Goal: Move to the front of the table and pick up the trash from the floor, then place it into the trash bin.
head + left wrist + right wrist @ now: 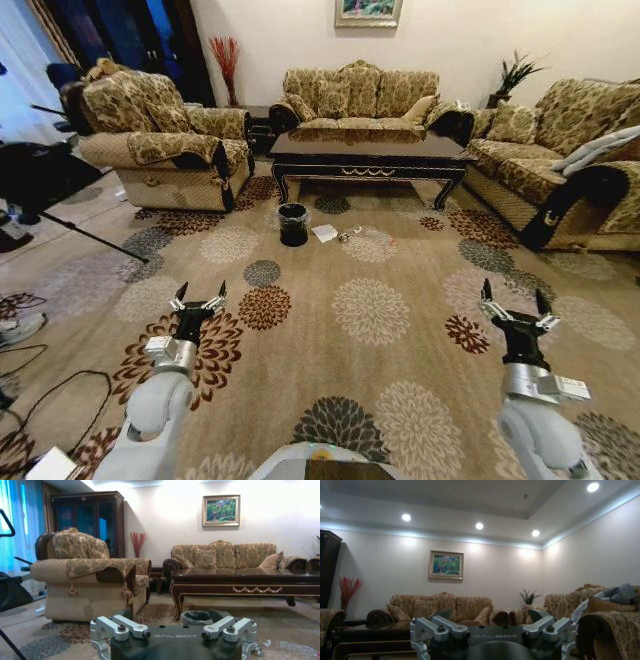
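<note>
Lying by trash bin [293, 224], trash [325, 233] well beyond both open pincers

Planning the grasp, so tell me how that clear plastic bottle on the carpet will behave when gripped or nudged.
The bottle lies on its side on the floor, so a nudge would probably roll it, though the carpet may slow it. It looks clear and apparently empty, so likely light and easily dented. Smooth plastic may slip in a gripper.

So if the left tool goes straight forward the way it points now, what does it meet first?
Probably the trash bin: in the left wrist view it sits dead ahead between the open fingers of the left tool, before the table. Bare carpet lies between; depth is uncertain.
</note>
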